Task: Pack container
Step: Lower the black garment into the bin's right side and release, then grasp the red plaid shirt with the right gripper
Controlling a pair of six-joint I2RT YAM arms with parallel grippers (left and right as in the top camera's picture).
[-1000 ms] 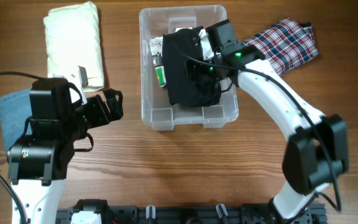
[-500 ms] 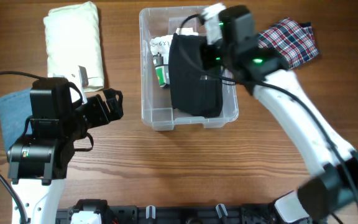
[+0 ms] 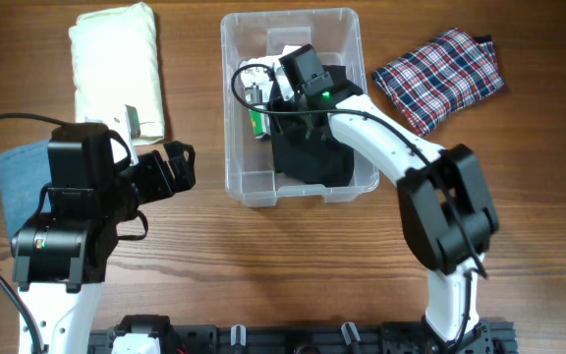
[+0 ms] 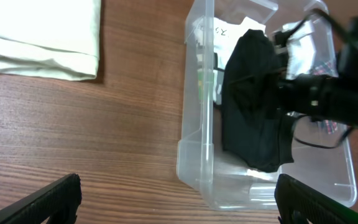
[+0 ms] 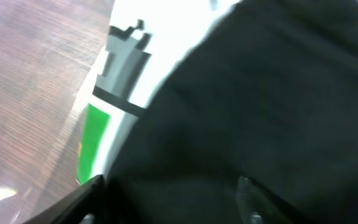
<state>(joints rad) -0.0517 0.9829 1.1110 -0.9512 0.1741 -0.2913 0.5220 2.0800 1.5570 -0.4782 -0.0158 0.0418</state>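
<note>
The clear container (image 3: pixel 230 147) stands at the table's top centre; it also shows in the left wrist view (image 4: pixel 196 155). A black garment (image 3: pixel 312 157) lies inside it, beside a white label and a green-and-white item (image 3: pixel 254 120). My right gripper (image 3: pixel 285 90) is down inside the container near its middle. In the right wrist view its fingers (image 5: pixel 166 199) are spread apart right on the black garment (image 5: pixel 260 93). My left gripper (image 3: pixel 175 167) is open and empty just left of the container, its fingers wide apart well above the wood (image 4: pixel 179 208).
A folded cream cloth (image 3: pixel 116 69) lies at the far left. A blue cloth (image 3: pixel 13 182) sits partly under the left arm. A folded plaid cloth (image 3: pixel 440 74) lies right of the container.
The right gripper has moved left and down inside the container, and the black garment now lies lower in it. The arm no longer covers the plaid cloth. The left arm has not moved.
</note>
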